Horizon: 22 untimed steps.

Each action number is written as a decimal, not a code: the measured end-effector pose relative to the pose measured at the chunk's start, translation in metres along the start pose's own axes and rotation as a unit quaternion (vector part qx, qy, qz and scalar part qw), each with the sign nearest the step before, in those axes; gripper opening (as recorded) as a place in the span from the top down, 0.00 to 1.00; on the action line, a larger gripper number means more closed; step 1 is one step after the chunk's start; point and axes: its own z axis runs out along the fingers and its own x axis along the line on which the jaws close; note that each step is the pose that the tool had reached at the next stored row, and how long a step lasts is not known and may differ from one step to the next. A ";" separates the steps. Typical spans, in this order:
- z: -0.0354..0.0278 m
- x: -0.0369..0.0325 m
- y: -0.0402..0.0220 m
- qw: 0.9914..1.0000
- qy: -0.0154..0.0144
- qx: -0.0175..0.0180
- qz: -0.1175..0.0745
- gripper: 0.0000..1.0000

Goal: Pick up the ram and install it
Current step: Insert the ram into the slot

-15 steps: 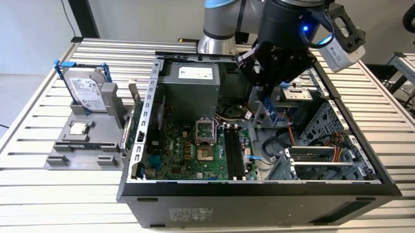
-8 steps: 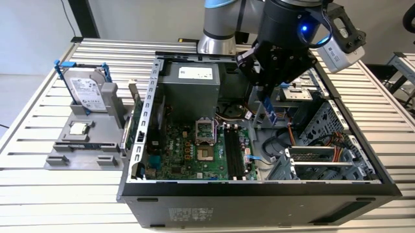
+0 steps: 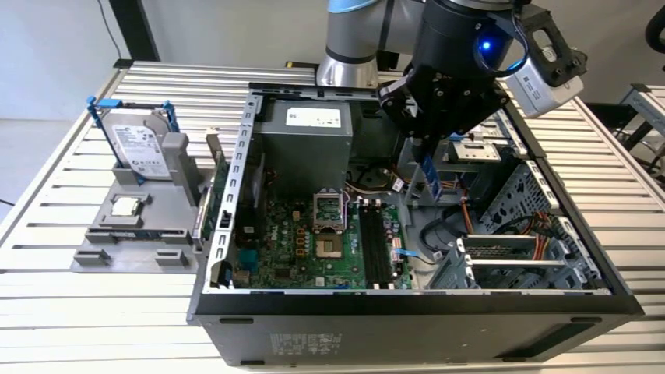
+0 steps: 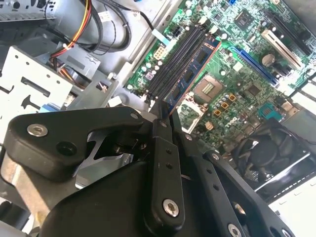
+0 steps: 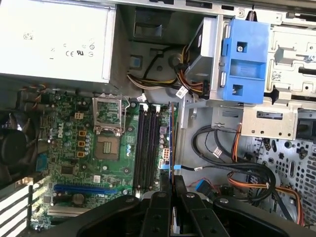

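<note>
Exterior view: your claw (image 3: 424, 152) hangs over the open case (image 3: 416, 312), on the side nearer the drive cage. In both wrist views the claw (image 4: 163, 118) (image 5: 171, 185) has its two black fingers pinched close together on the ram (image 4: 192, 74), with only the stick's thickness between them.

The ram (image 5: 171, 140) is a thin dark stick with black chips and a blue face. The first wrist view shows it edge-on. It is held above the board (image 3: 301, 241), clear of it and not seated. Its length runs the same way as the slots (image 5: 148, 148). In the exterior view the ram (image 3: 427, 173) shows as a blue sliver just under the claw.

The four dark slots (image 3: 379, 241) lie side by side on the board, and they look unfilled. Just beside them is the square socket (image 5: 106, 145). Past it sits the grey power supply (image 3: 307, 132) against the case wall. A blue bracket (image 5: 244, 59) sits on the drive cage beside the claw, above loose orange and black cables.

Outside the case, on the exterior view's left, a grey holder (image 3: 124, 249) rests on the slatted surface (image 3: 62, 312). A silver drive (image 3: 135, 144) stands upright in it, and a small square chip (image 3: 127, 206) lies flat just in front of the drive.
</note>
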 end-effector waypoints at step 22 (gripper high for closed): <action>0.0027 0.0001 -0.0001 1.000 0.000 0.000 0.002 1.00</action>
